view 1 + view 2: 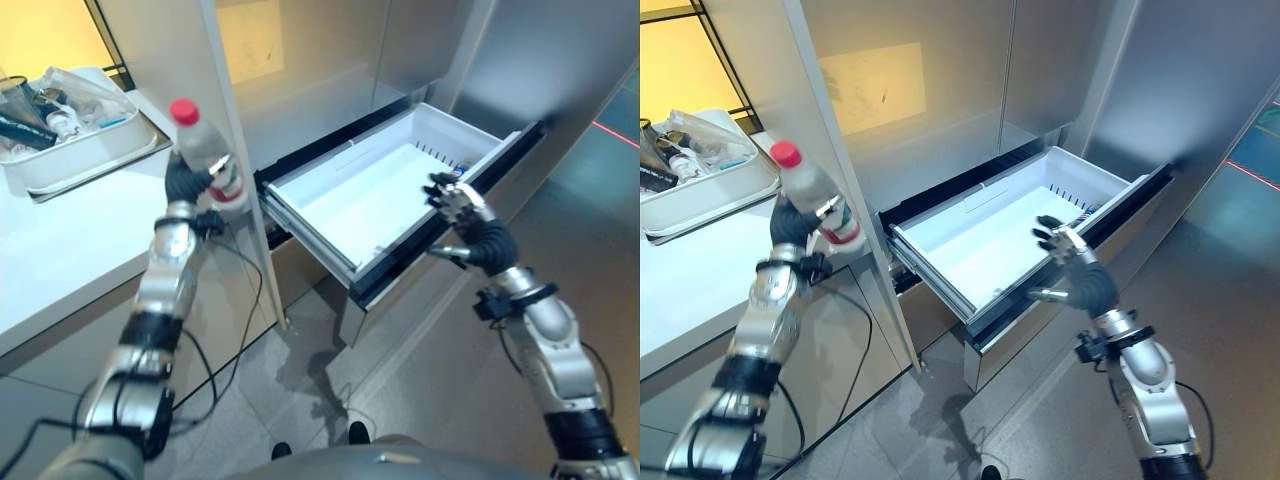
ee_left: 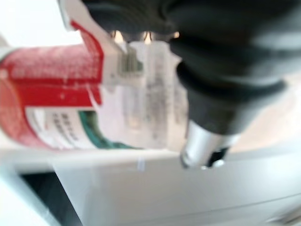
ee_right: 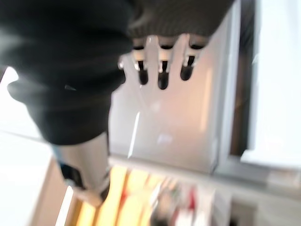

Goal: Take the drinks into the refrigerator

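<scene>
One bottle (image 1: 207, 158) in left hand (image 1: 186, 182), fingers curled round its middle, raised beside fridge drawer (image 1: 370, 195) (pulled out). Right hand (image 1: 462, 214) at drawer front, fingers spread. Probably light, slick plastic; best gripped mid-body.

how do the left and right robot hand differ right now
The left robot hand is curled round a red-capped bottle, raised beside the counter; the right robot hand holds nothing, fingers loosely open at the front edge of the pulled-out drawer. Both have dark ribbed covers.
</scene>
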Controlling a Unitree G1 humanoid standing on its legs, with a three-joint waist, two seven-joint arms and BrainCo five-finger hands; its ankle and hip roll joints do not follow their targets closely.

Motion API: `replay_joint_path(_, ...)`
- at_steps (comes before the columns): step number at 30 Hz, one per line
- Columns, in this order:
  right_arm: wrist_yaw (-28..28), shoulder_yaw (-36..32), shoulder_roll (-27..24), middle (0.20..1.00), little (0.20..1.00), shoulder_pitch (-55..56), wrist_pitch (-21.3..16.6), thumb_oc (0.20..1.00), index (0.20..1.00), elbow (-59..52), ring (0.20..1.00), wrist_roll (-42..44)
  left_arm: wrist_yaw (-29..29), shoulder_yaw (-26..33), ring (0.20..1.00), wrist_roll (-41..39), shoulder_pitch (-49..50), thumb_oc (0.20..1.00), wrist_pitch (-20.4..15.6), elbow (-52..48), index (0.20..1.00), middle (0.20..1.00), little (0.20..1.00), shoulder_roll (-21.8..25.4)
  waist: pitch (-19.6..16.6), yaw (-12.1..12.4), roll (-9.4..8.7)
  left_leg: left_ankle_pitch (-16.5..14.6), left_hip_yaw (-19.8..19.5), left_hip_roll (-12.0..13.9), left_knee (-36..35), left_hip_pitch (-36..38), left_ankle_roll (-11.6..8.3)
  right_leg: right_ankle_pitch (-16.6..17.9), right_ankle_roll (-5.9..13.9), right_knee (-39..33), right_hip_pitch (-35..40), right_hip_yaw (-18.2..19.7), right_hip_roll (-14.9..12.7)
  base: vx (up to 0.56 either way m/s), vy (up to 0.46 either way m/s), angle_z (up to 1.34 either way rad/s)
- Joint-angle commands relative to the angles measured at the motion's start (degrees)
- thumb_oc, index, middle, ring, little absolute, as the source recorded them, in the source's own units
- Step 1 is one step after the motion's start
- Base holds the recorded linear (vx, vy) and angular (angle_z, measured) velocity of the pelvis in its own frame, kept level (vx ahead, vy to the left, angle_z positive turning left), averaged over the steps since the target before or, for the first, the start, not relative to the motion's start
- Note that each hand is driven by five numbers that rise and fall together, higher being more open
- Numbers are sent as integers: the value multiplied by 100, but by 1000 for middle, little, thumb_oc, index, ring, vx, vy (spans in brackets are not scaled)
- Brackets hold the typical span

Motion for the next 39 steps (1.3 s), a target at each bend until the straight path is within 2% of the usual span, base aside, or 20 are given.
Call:
replay_joint_path(1, -389, -470, -543, 1000, 1000, -520, -286, 1000, 1000, 266, 1000, -447, -531, 463, 200, -795, -283, 200, -517, -642, 200, 200, 200, -28, 89, 136, -69, -734, -109, 71, 74, 485, 18, -608, 276, 165, 395, -257, -130, 0, 0, 0)
replay_joint_path(6, -126, -541, -1391, 1000, 1000, -688, -126, 1000, 1000, 595, 1000, -413, -1046, 567, 200, -1280, 415, 200, -428, -1671, 200, 200, 200, -9, 60, 266, -109, -748, -165, 38, 87, 484, 36, -601, 275, 151, 448, -308, -158, -6, 3, 1)
replay_joint_path(8, -92, -464, -1534, 1000, 1000, -785, -101, 1000, 1000, 733, 1000, -334, -1126, 561, 200, -1352, 497, 200, -404, -1857, 200, 200, 200, 42, 50, 287, -116, -750, -174, 35, 94, 481, 37, -595, 276, 152, 452, -320, -164, -14, 2, 7)
replay_joint_path(11, 119, 4, -2035, 1000, 1000, -1214, 9, 1000, 1000, 1003, 1000, -31, -1507, 418, 200, -1727, 800, 200, -288, -2460, 200, 200, 200, 303, 42, 379, -149, -761, -199, 15, 131, 460, 41, -583, 280, 175, 439, -329, -174, -19, 1, 5)
replay_joint_path(15, 900, 963, -2856, 1000, 1000, -1842, 343, 1000, 1000, 887, 1000, 615, -1790, 134, 200, -1935, 847, 200, -223, -2801, 200, 200, 200, 686, 37, 431, -166, -751, -197, 11, 160, 434, 31, -586, 283, 209, 416, -326, -183, -25, 5, 0)
replay_joint_path(19, 1290, 1909, -3157, 1000, 1000, -2546, 560, 1000, 1000, 858, 1000, 999, -1951, -114, 200, -1976, 787, 200, -216, -3025, 200, 200, 200, 1029, 11, 456, -147, -738, -197, 5, 153, 444, 14, -581, 286, 199, 439, -356, -197, -1, 2, 1)
replay_joint_path(23, 1469, 2479, -2968, 1000, 1000, -2879, 766, 1000, 1000, 657, 1000, 1124, -1989, -300, 200, -1863, 610, 200, -206, -2991, 200, 200, 200, 1131, 19, 453, -105, -731, -192, 10, 154, 462, 10, -591, 280, 206, 460, -374, -203, 0, 0, 0)
replay_joint_path(26, 1679, 2868, -2628, 1000, 1000, -3009, 984, 1000, 1000, 494, 1000, 1182, -2020, -413, 200, -1755, 407, 200, -205, -2990, 200, 200, 200, 1195, 18, 452, -74, -733, -192, 22, 170, 467, 10, -598, 270, 208, 471, -369, -203, 0, 0, 0)
replay_joint_path(31, 1826, 3200, -2224, 1000, 1000, -3173, 1137, 1000, 1000, 353, 1000, 1306, -2072, -679, 200, -1674, 90, 200, -188, -2907, 200, 200, 200, 1217, 18, 454, -35, -734, -171, 25, 184, 482, 11, -601, 271, 197, 495, -366, -204, 0, 0, 0)
replay_joint_path(32, 1794, 3348, -1981, 1000, 1000, -3286, 1171, 1000, 1000, 404, 1000, 1370, -2112, -860, 200, -1622, -124, 200, -164, -2847, 200, 200, 200, 1272, 13, 451, -12, -731, -166, 27, 186, 485, 14, -599, 270, 192, 499, -359, -206, 0, 0, 0)
replay_joint_path(33, 1794, 3349, -1979, 1000, 1000, -3289, 1170, 1000, 1000, 407, 1000, 1370, -2112, -860, 200, -1623, -127, 200, -165, -2845, 200, 200, 200, 1273, 15, 451, -13, -731, -165, 27, 186, 486, 14, -599, 270, 192, 500, -359, -207, 0, 0, 0)
replay_joint_path(34, 1727, 3481, -1664, 1000, 1000, -3372, 1183, 1000, 1000, 542, 1000, 1431, -2106, -1001, 200, -1618, -297, 200, -164, -2759, 200, 200, 200, 1268, 8, 455, 6, -726, -155, 23, 196, 482, 17, -595, 268, 191, 495, -338, -203, 0, 0, 0)
replay_joint_path(38, 1655, 3640, -1288, 1000, 1000, -3508, 1179, 1000, 1000, 631, 1000, 1461, -2091, -1217, 200, -1542, -534, 200, -156, -2641, 200, 200, 200, 1220, -1, 447, 30, -725, -130, 22, 206, 486, 19, -599, 262, 188, 510, -310, -202, -6, -1, -2)
replay_joint_path(39, 1606, 3712, -1036, 1000, 1000, -3511, 1194, 1000, 1000, 781, 1000, 1462, -2145, -1389, 200, -1544, -698, 200, -108, -2610, 200, 200, 200, 1209, -12, 433, 46, -721, -128, 22, 206, 493, 22, -598, 261, 186, 521, -305, -203, -10, 1, -5)
